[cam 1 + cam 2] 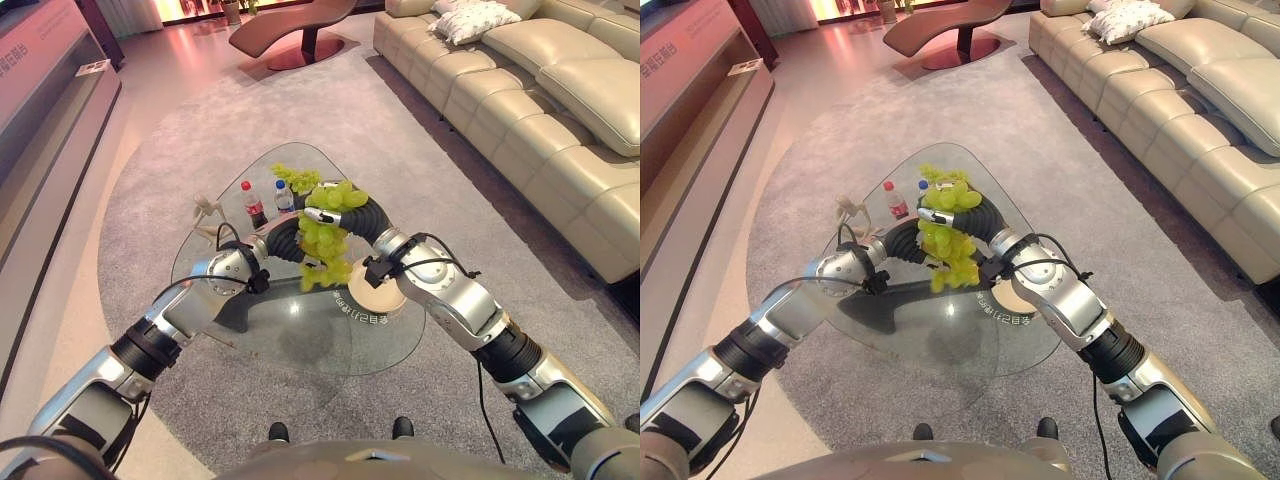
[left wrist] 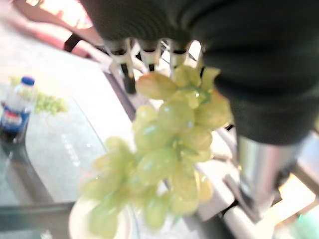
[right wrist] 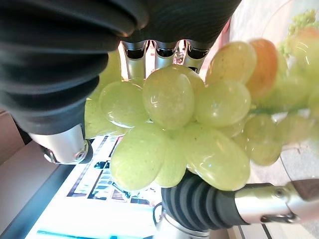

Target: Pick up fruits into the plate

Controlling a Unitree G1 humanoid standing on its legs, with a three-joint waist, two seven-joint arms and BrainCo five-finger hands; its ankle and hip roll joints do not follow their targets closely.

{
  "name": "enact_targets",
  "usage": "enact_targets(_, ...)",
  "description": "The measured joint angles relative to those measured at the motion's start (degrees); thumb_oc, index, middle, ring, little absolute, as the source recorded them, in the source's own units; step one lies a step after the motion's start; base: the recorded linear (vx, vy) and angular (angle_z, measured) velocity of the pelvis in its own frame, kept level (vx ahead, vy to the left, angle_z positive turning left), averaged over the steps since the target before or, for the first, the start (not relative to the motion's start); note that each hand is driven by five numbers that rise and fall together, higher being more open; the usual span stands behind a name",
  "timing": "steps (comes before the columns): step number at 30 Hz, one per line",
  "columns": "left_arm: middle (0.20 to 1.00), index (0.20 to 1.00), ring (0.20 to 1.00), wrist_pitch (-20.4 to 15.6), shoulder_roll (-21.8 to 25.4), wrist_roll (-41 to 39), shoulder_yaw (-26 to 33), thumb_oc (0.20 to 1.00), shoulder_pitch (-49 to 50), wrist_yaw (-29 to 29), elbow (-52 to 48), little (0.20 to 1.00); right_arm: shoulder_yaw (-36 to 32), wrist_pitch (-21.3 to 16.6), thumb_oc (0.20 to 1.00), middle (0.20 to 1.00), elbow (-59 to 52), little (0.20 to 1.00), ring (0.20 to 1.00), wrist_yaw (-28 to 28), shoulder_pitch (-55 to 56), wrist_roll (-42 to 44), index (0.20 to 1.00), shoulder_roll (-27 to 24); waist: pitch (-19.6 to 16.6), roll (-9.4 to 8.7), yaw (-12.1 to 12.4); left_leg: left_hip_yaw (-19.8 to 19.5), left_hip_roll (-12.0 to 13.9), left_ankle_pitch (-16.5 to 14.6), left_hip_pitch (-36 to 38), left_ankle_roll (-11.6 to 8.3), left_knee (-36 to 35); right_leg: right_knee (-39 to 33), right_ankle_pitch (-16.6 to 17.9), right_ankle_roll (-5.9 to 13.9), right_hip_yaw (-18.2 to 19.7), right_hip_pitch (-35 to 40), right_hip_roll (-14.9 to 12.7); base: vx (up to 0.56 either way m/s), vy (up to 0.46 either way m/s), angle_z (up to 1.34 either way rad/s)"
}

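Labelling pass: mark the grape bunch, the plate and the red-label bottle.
grape bunch [image 1: 324, 245], left eye view, middle of the hanging cluster.
plate [image 1: 380, 297], left eye view, bare face.
red-label bottle [image 1: 253, 205], left eye view, its label.

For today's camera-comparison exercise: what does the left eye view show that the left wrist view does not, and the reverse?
Left eye view alone: the sofa, the lounge chair and the whole glass table.

Left wrist view alone: the left hand from close, its fingers curled behind the top of the grape bunch.

Both: that bunch, the bottle, the plate.
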Motion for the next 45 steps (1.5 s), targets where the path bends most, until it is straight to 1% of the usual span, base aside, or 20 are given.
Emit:
enact_targets(1, 1.000, 1.000, 1.000, 0.01, -0.01, -0.49, 0.26, 1.000, 0.30, -0.02, -0.03, 1.000, 0.00, 0.00, 0.200, 0.200, 0.00, 0.200, 0.200, 0.09, 0.00, -0.03, 0.200, 0.05, 0.20, 0.02, 0.01, -0.07, 0.00, 0.00, 0.01, 0.00, 0.00, 0.00, 0.00, 0.00, -0.06, 0.07, 0.00, 0.01, 0.010, 0.07)
enact_targets(2, 1.000, 1.000, 1.000, 0.45, -0.74, -2.33, 2.17, 1.000, 2.11, -0.12, -0.05, 1.000, 0.01, -0.01, 0.200, 0.200, -0.24, 0.200, 0.200, 0.25, 0.31, -1.12, 0.200, 0.07, 0.47, 0.03, -0.12, -0.33, -0.01, 0.00, 0.01, 0.00, 0.00, -0.02, -0.02, 0.01, -0.29, 0.22, -0.01, 0.00, 0.009, 0.06)
enact_targets(4, 1.000, 1.000, 1.000, 1.35, -0.87, -4.62, 2.68, 1.000, 3.36, -0.14, -0.02, 1.000, 0.01, -0.02, 0.200, 0.200, -0.33, 0.200, 0.200, 0.64, 0.48, -1.94, 0.200, 0.05, 0.77, 0.05, -0.08, -0.46, -0.01, -0.01, 0.02, 0.00, 0.00, -0.01, -0.02, 0.01, -0.40, 0.32, 0.00, 0.00, 0.007, 0.03)
enact_targets(8, 1.000, 1.000, 1.000, 1.84, -1.33, -8.29, 2.75, 1.000, 5.15, -0.25, 0.03, 1.000, 0.03, -0.03, 0.200, 0.200, -0.43, 0.200, 0.200, 1.36, 0.53, -2.35, 0.200, 0.02, 1.31, 0.03, 0.06, -0.54, -0.02, -0.01, 0.02, 0.01, 0.01, 0.00, -0.03, 0.02, -0.49, 0.39, -0.01, 0.00, 0.000, 0.00)
enact_targets(10, 1.000, 1.000, 1.000, 2.49, -2.93, -9.10, 3.67, 1.000, 5.88, -0.43, 0.10, 1.000, 0.03, -0.04, 0.200, 0.200, -0.45, 0.200, 0.200, 1.50, 0.53, -2.86, 0.200, 0.04, 1.31, 0.02, 0.08, -0.59, -0.02, -0.01, 0.02, 0.02, 0.01, 0.00, -0.04, 0.04, -0.53, 0.42, -0.01, 0.00, 0.000, 0.00)
enact_targets(15, 1.000, 1.000, 1.000, 2.50, -4.65, -10.76, 3.62, 1.000, 5.98, -0.37, 0.68, 1.000, 0.03, -0.24, 0.200, 0.200, -0.45, 0.200, 0.200, 1.57, 0.55, -3.48, 0.200, 0.05, 1.31, 0.03, 0.01, -0.61, -0.02, -0.01, 0.06, 0.02, 0.01, 0.00, -0.04, 0.04, -0.54, 0.49, 0.00, 0.00, 0.000, 0.00)
enact_targets(20, 1.000, 1.000, 1.000, 2.50, -6.74, -10.96, 3.63, 1.000, 6.51, 0.17, 3.01, 1.000, 0.02, -0.28, 0.200, 0.200, -0.45, 0.200, 0.200, 1.38, 0.55, -3.79, 0.200, 0.03, 1.31, 0.03, -0.08, -0.62, -0.02, -0.01, 0.07, 0.02, 0.01, 0.00, -0.04, 0.04, -0.54, 0.51, 0.00, 0.00, 0.000, 0.00)
enact_targets(29, 1.000, 1.000, 1.000, 2.87, -6.97, -10.95, 3.71, 1.000, 10.07, 3.56, 5.61, 1.000, -0.03, -0.44, 0.200, 0.200, -0.47, 0.200, 0.200, 1.20, 0.58, -3.79, 0.200, -0.01, 1.31, 0.03, -0.10, -0.62, -0.01, -0.01, 0.10, 0.03, 0.01, -0.01, -0.04, 0.05, -0.53, 0.53, 0.00, 0.00, 0.000, 0.00)
enact_targets(32, 1.000, 1.000, 1.000, 2.98, -8.21, -10.95, 3.84, 1.000, 10.75, 4.30, 7.20, 1.000, -0.04, -0.46, 0.200, 0.200, -0.47, 0.200, 0.200, 1.25, 0.59, -3.79, 0.200, 0.05, 1.31, 0.03, 0.08, -0.65, -0.01, -0.01, 0.09, 0.03, 0.01, -0.01, -0.04, 0.05, -0.58, 0.56, 0.00, 0.00, 0.000, 0.00)
enact_targets(34, 1.000, 1.000, 1.000, 3.95, -8.89, -10.93, 3.97, 1.000, 11.06, 4.60, 8.55, 1.000, -0.16, -0.47, 0.200, 0.200, -0.49, 0.200, 0.200, 1.25, 0.59, -3.80, 0.200, 0.00, 1.31, 0.03, 0.03, -0.65, 0.00, -0.01, 0.09, 0.03, 0.01, -0.01, -0.04, 0.05, -0.58, 0.56, 0.00, 0.00, 0.000, 0.00)
enact_targets(38, 1.000, 1.000, 1.000, 4.94, -9.41, -10.93, 4.16, 1.000, 12.19, 5.06, 11.70, 1.000, -1.65, -0.49, 0.200, 0.200, -0.50, 0.200, 0.200, 1.13, 0.59, -3.79, 0.200, 0.02, 1.31, 0.03, -0.08, -0.65, 0.00, -0.01, 0.10, 0.03, 0.00, -0.01, -0.04, 0.05, -0.58, 0.56, 0.00, 0.00, 0.000, 0.00)
enact_targets(41, 1.000, 1.000, 1.000, 4.91, -10.08, -10.96, 4.34, 1.000, 13.80, 6.79, 15.11, 1.000, -4.92, -0.62, 0.200, 0.200, -0.54, 0.200, 0.200, 0.44, 0.63, -3.79, 0.200, -0.05, 1.31, 0.03, -0.13, -0.62, 0.00, -0.02, 0.12, 0.04, 0.00, -0.02, -0.05, 0.05, -0.57, 0.57, 0.00, 0.01, 0.001, 0.00)
enact_targets(45, 1.000, 1.000, 1.000, 4.69, -12.36, -11.91, 6.80, 1.000, 16.40, 9.68, 19.57, 1.000, -7.99, -0.79, 0.200, 0.200, -0.54, 0.200, 0.200, -0.78, 0.83, -3.79, 0.200, -0.05, 1.31, 0.03, -0.15, -0.60, 0.00, -0.04, 0.16, 0.07, 0.00, -0.02, -0.05, 0.05, -0.55, 0.60, 0.00, 0.04, -0.001, 0.00)
